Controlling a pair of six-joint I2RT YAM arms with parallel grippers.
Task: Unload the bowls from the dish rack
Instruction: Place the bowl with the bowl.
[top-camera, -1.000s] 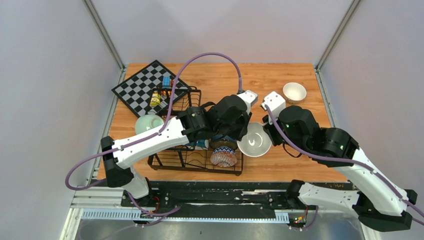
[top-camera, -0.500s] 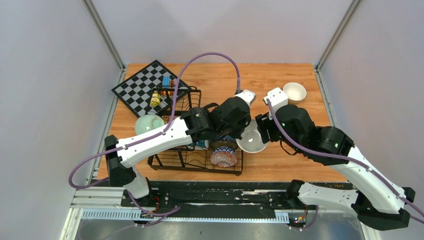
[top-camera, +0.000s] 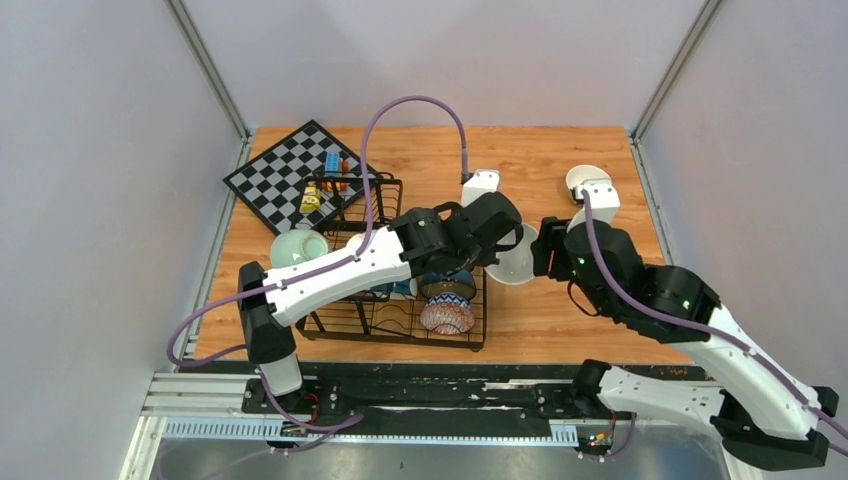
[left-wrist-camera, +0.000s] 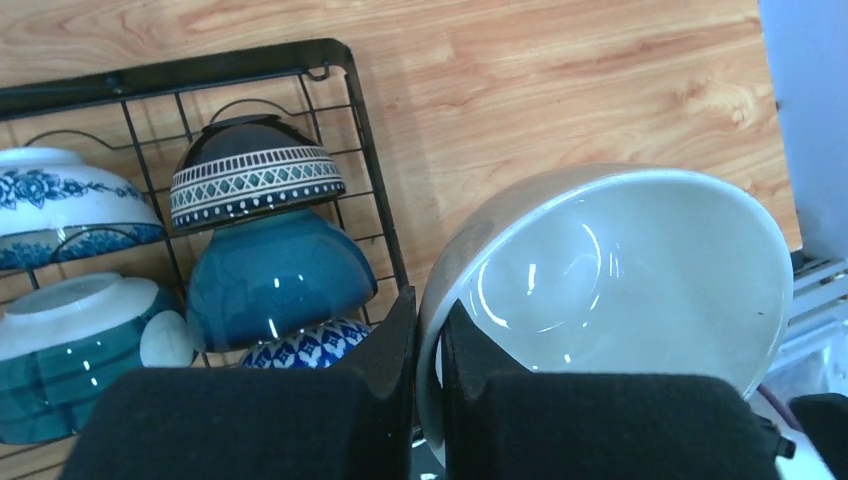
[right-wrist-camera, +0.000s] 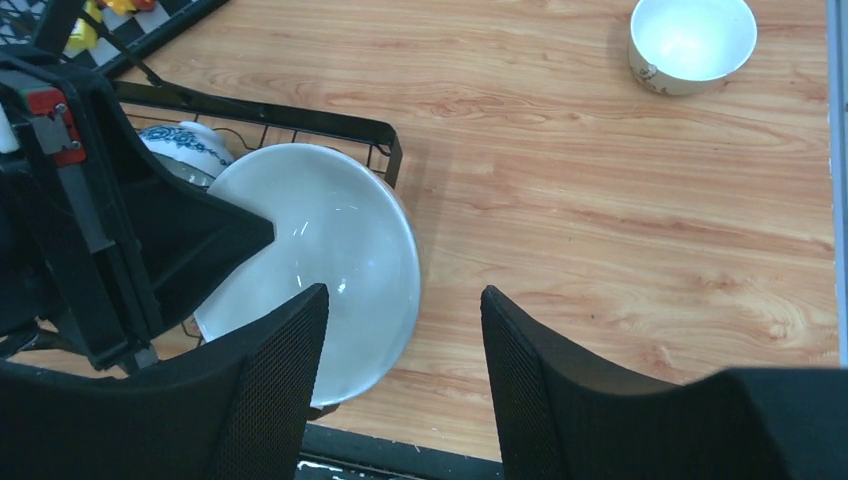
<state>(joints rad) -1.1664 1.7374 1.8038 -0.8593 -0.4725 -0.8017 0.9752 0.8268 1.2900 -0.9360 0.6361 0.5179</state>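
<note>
**Count.** Three bowls are outside the rack (top-camera: 390, 318):
- White bowl (top-camera: 517, 264): held just past the rack's right side.
- Mint bowl (top-camera: 297, 246): on the desk (top-camera: 560, 150), touching the rack's left side.
- Cream bowl (top-camera: 582, 181): upright at the far right of the desk, well apart from the rack.

The left wrist view shows five bowls in the rack:
- blue-floral bowl (left-wrist-camera: 62, 205)
- banded bowl (left-wrist-camera: 256, 175)
- teal bowl (left-wrist-camera: 275, 280)
- blue-patterned bowl (left-wrist-camera: 305, 347)
- teal-and-white bowl (left-wrist-camera: 68, 340)

There is one chessboard (top-camera: 283, 173), far left, carrying a few small blocks (top-camera: 322, 183).

**Arm pose.** The left arm reaches diagonally over the rack to its right side. The left tool (left-wrist-camera: 428, 306) is closed on the white bowl's rim, one finger inside and one outside, and the bowl is tilted on edge. The right arm bends inward from the right. The right tool (right-wrist-camera: 402, 298) faces the white bowl with its fingers (right-wrist-camera: 285, 345) spread wide and holds nothing. The bowl's edge lies just ahead of the gap.

**View differences.**
- Top view: the left arm hides the middle of the rack. Only this view shows a red-pink bowl (top-camera: 447, 316) at the rack's near right corner.
- Left wrist view: only this view shows the pinch on the rim.
- Right wrist view: shows the spread of the right tool and most of the cream bowl (right-wrist-camera: 691, 40). In the top view the right wrist partly covers that bowl.

No view settles whether the white bowl touches the desk.
</note>
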